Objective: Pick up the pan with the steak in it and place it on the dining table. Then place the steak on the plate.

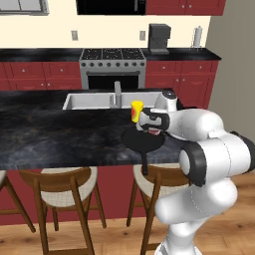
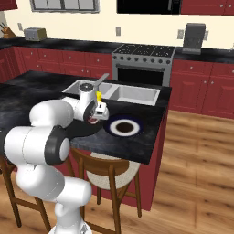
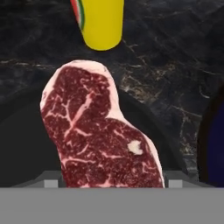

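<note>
- On the dining table [image 1: 50,134], close to the front edge: pan [image 1: 142,141] set down flat, handle sticking out past the edge above the stools [image 1: 62,187].
- So, first half of the task judged done; now at the second half, moving the meat.
- Above the pan, seen close from the hand: steak [image 3: 103,131], held up off the dark base, one end toward a yellow bottle [image 3: 103,22] standing just beyond the pan.
- Low over the pan: gripper [image 1: 149,128], pointed down at the steak [image 1: 155,132].
- At the bottom of the hand view: fingertips [image 3: 51,183] apart, one against each side of the steak's near end, looking clamped on it (how firm, impossible to say).
- Already lifted; meat hanging in the gripper.
- Just beside the pan, toward the table's end: plate [image 2: 124,127], dark blue rim, white ring inside it, dark centre, bare (also a dark curve at the edge of the hand view [image 3: 214,140]).
- Next, probably: carry the steak the short way sideways, lower over the plate's centre, then let go.
- Needs care: keep away from the yellow bottle, avoid dragging the pan along, hold the limp slab level so as not to slip.
</note>
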### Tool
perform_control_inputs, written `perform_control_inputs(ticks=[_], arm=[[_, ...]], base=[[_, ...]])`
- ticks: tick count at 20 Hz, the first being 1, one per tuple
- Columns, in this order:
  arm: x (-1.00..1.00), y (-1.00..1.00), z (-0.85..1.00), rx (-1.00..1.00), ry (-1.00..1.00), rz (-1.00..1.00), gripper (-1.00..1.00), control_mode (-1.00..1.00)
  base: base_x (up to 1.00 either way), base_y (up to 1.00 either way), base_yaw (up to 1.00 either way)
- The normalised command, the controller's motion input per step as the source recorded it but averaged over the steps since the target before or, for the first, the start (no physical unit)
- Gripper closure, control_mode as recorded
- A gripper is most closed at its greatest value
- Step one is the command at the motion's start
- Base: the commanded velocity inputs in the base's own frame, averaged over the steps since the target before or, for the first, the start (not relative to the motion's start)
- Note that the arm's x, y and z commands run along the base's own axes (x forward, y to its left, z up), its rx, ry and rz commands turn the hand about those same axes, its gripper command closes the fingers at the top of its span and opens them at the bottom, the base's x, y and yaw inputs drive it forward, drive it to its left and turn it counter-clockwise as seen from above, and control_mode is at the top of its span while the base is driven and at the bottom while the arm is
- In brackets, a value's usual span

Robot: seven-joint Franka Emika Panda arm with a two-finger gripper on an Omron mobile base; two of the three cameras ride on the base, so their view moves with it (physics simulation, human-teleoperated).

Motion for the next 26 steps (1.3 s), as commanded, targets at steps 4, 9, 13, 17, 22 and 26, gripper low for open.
perform_control_inputs(ticks=[4, 9, 13, 17, 22, 26], arm=[[-0.05, -0.38, 0.32, 0.00, -0.01, -0.04, 1.00, -1.00], [0.00, -0.46, 0.37, 0.00, 0.00, -0.08, 1.00, -1.00], [0.00, -0.62, 0.17, 0.00, 0.00, -0.07, 1.00, -1.00], [0.00, -0.76, 0.00, 0.00, 0.00, -0.04, 1.00, -1.00], [-0.10, -0.70, -0.10, 0.00, -0.02, 0.00, 1.00, -1.00], [-0.03, -0.07, 0.00, 0.00, -0.01, 0.00, 1.00, -1.00]], base=[[0.00, 0.00, 0.00], [0.00, 0.00, 0.00], [0.00, 0.00, 0.00], [0.00, 0.00, 0.00], [0.00, 0.00, 0.00], [0.00, 0.00, 0.00]])
